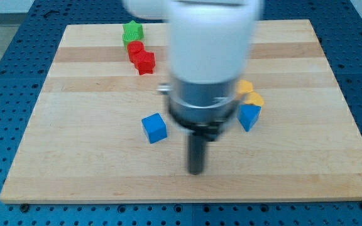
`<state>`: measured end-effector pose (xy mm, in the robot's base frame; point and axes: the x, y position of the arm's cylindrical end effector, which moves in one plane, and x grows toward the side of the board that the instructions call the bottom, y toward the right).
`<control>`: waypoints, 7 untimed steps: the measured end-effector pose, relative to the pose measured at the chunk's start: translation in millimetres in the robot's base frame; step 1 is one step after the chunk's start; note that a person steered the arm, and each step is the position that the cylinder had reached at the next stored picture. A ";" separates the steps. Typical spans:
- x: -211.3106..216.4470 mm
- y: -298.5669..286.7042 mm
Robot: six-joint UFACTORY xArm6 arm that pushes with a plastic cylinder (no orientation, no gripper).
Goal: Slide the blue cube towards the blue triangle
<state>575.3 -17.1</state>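
The blue cube [154, 128] sits on the wooden board [74, 163], left of centre. The blue triangle [249, 117] lies to the view's right of the arm, partly hidden by it. My tip [196, 171] is on the board below and to the right of the blue cube, apart from it, and below-left of the blue triangle. The arm's white and grey body [207, 56] covers the middle of the board.
Two green blocks [132, 31] and two red blocks, a small one [135, 50] and a star-like one [145, 62], stand at the view's top left. Two yellow blocks [246, 86] [254, 99] sit just above the blue triangle.
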 end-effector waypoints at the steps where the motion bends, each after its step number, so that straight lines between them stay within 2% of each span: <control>1: -14.0 -82.2; 2: -39.5 -132.7; 3: -70.2 -153.5; 4: -83.8 -141.5; 7: -84.0 -24.4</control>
<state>491.3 -41.5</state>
